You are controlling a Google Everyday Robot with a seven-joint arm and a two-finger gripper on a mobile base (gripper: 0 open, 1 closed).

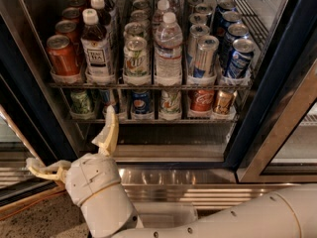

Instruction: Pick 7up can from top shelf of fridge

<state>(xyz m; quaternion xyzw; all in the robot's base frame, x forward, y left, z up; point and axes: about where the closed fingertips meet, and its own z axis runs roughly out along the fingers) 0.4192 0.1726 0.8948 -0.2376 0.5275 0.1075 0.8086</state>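
Note:
The 7up can (136, 58) stands upright at the front of its lane on the top shelf (148, 86) of the fridge (262, 108). It is between a brown tea bottle (97, 46) on its left and a water bottle (169, 51) on its right. My gripper (72, 139) is low at the left, in front of the fridge's base and below both racks. It is open and empty, with one finger (108, 133) pointing up toward the lower rack and the other finger (44, 170) sticking out to the left. The can is well above and right of it.
An orange-red can (63, 56) stands at the shelf's left front, and slim silver-and-blue cans (204, 57) and blue cans (240, 58) at the right. The lower rack (148, 118) holds several short cans. My white arm (237, 217) crosses the bottom. The steel base (178, 175) lies below.

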